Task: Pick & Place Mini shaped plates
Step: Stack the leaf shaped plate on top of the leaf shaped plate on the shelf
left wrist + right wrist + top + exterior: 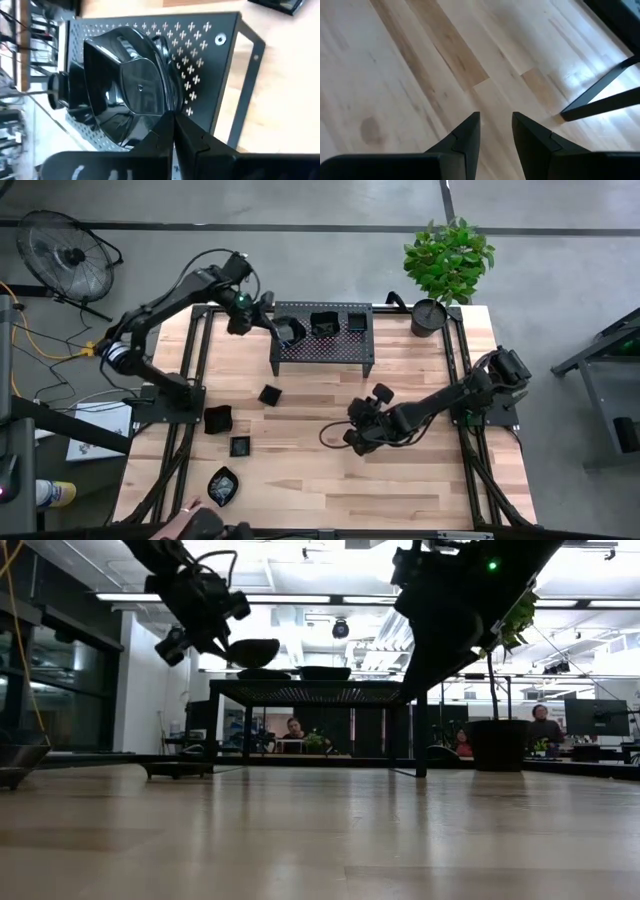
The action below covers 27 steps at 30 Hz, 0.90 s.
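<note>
I've got the left gripper [172, 131] pinched tight on a mini plate's [131, 90] rim, hovering over the rack's [322, 346] left end above one of three already there. Thin edge grip, so it could slip or land tilted. Right gripper [495, 131] waits half-open, empty, above the table [420, 480].

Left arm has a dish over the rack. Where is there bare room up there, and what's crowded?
The rack has bare mesh along its near strip. Its far edge is crowded: three dishes sit there, and the left gripper holds a plate over its left end. The right gripper hovers over bare wood.
</note>
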### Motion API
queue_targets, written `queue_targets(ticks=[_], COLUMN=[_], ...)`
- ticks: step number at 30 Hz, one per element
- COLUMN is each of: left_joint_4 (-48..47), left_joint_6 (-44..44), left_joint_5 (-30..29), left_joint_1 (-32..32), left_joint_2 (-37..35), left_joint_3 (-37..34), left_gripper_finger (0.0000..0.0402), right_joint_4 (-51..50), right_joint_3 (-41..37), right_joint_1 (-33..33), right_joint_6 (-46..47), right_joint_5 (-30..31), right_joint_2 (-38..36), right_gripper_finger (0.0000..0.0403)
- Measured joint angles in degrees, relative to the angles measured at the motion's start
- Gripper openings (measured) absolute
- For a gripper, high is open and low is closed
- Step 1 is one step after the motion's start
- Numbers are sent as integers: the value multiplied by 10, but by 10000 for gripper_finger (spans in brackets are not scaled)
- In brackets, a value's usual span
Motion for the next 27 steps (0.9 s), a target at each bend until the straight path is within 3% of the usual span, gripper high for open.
queue_targets(ticks=[6,15,27], left_joint_4=[-42,-76,-63], left_joint_6=[-20,-17,-47], left_joint_5=[-31,-185,-193], left_joint_1=[-20,-75,-75], left_joint_2=[47,73,75], left_joint_3=[62,100,131], left_gripper_finger=[0,0,0], right_joint_4=[0,-1,0], right_joint_3=[0,0,0], right_joint_1=[-17,-45,-49], right_joint_6=[-49,-81,-77], right_joint_5=[1,1,-3], right_joint_2=[0,0,0], right_gripper_finger=[108,108,108])
